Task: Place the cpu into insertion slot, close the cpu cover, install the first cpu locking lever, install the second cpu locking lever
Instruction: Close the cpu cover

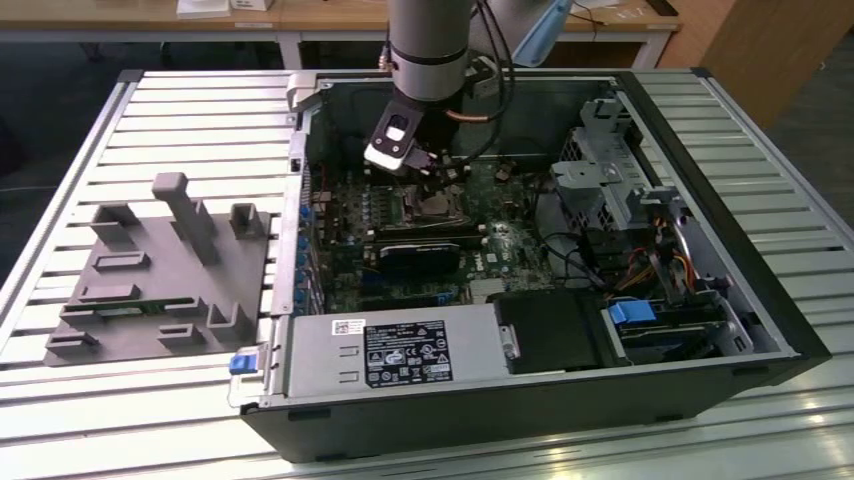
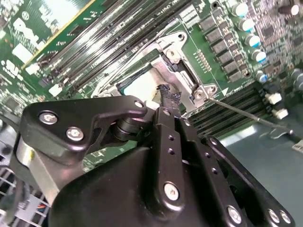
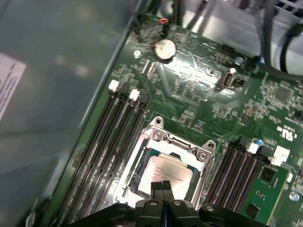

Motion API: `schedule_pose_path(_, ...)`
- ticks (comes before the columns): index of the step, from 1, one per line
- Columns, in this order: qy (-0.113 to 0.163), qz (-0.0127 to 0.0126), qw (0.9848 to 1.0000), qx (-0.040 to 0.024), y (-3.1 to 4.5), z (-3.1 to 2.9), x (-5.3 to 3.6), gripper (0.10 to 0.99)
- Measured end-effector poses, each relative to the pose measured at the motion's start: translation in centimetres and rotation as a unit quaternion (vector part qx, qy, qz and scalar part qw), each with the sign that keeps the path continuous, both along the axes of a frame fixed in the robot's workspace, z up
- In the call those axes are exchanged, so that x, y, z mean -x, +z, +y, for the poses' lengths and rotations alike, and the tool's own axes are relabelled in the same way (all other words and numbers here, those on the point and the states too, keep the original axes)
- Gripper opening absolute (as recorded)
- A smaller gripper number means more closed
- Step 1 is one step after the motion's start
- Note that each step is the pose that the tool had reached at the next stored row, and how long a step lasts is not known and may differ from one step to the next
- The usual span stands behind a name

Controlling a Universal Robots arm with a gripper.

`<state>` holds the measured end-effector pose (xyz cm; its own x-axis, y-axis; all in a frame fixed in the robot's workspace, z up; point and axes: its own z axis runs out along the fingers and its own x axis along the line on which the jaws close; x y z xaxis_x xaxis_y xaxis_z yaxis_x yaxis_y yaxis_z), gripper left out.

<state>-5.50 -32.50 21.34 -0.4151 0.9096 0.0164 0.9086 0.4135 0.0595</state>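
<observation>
**Gripper clenched over socket, chip seated**

Gripper (image 3: 161,185) fingertips pressed together, nothing between them, tips at the edge of the cpu (image 3: 171,171). Cpu lies flat in the insertion slot (image 3: 140,166) on the green motherboard (image 3: 199,80) inside the open computer case (image 1: 534,400). Cpu cover (image 3: 163,137) frames the chip, whose pale face shows through its window

Arm (image 1: 427,45) over insertion slot (image 1: 430,208) in computer case (image 1: 534,410), grey fixture (image 1: 147,290) beside

cpu (image 3: 170,173) flat w/in insertion slot (image 3: 141,166)
</observation>
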Motion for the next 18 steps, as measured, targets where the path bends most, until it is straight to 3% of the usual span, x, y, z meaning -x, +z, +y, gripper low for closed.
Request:
schedule_pose_path(4,0.035,0.0000,0.9994,0.0022,-0.02,0.00,0.00,0.106)
schedule_pose_path(8,0.069,0.0000,0.9976,0.0044,-0.03,0.00,0.00,0.106)
schedule_pose_path(13,0.115,-0.0001,0.9934,0.0060,-0.06,0.00,0.00,0.106)
schedule_pose_path(18,0.160,-0.0003,0.9871,0.0067,-0.09,0.00,0.00,0.106)
